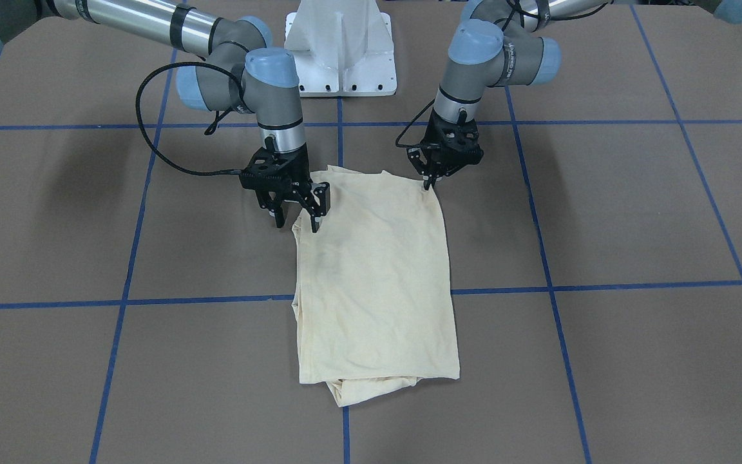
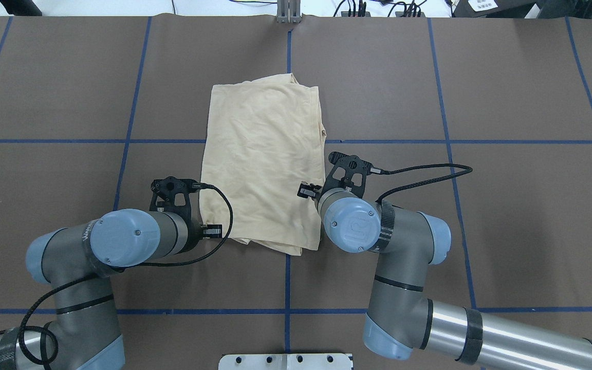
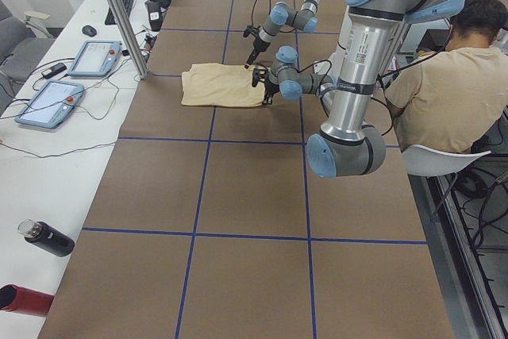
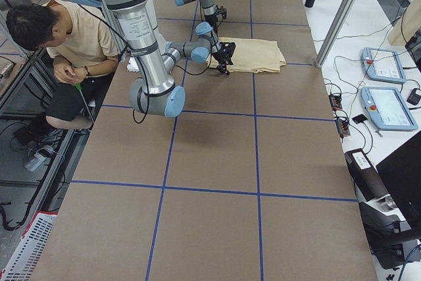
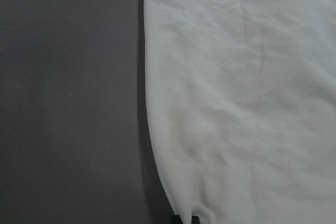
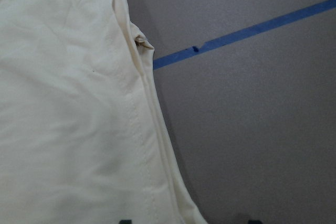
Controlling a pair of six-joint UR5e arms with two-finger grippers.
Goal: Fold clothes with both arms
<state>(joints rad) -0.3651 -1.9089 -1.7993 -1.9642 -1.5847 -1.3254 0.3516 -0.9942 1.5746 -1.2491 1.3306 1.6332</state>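
The cream-yellow T-shirt (image 1: 377,277) lies folded into a tall rectangle on the brown table, its print hidden. It also shows in the overhead view (image 2: 262,159). My left gripper (image 1: 429,182) is shut, pinching the shirt's near corner on its side. The left wrist view shows the fabric (image 5: 241,103) gathered at the fingertips. My right gripper (image 1: 296,222) is open at the opposite near corner, low over the table. The shirt's edge (image 6: 152,129) runs between its two fingers.
The white pedestal base (image 1: 340,48) stands behind the shirt. Blue tape lines (image 1: 538,288) grid the table. A seated person (image 3: 452,93) is beside the robot. Teach pendants (image 3: 95,57), a metal post (image 3: 119,13) and bottles (image 3: 44,237) line the far side.
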